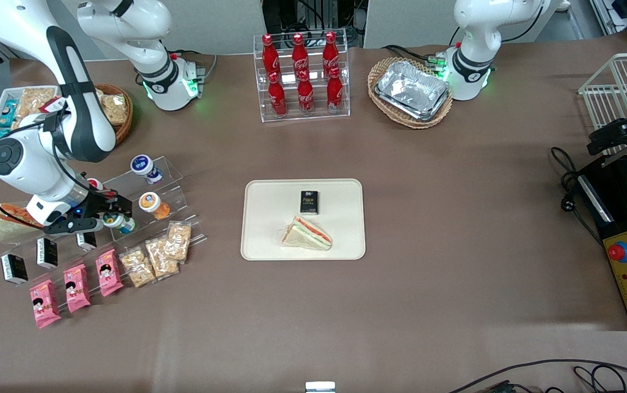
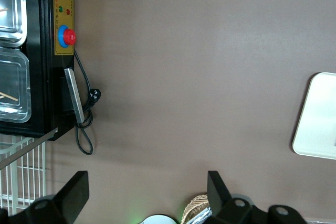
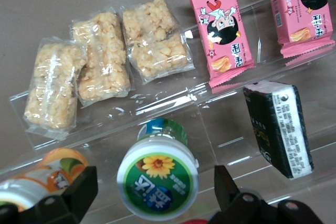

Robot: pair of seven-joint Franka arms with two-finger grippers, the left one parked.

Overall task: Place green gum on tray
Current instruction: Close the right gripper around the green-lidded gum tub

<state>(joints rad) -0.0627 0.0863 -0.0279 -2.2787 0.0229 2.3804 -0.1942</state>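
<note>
- The green gum lies tipped on a step of the clear stepped rack at the working arm's end of the worktop, cap facing the wrist camera; the sloped steps seem meant to present each item so it can be reached from above.
- An orange-capped bottle lies just beside it on the same rack, and a blue-capped bottle sits on a higher step, farther from the front camera.
- Lower steps carry puffed-rice bars, pink snack packs and small black boxes.
- The hand hangs over the green gum with its jaws spread wide, one finger on each side of the cap; both fingers stand clear of the bottle, so nothing is gripped yet.
- That straddling pose looks like the line-up for a pinch across the cap; the close orange-capped bottle could be nudged as the hand lowers.
- The tray lies mid-worktop, well apart from the rack, already carrying a sandwich and a black box; bare tray shows around them for the gum.
</note>
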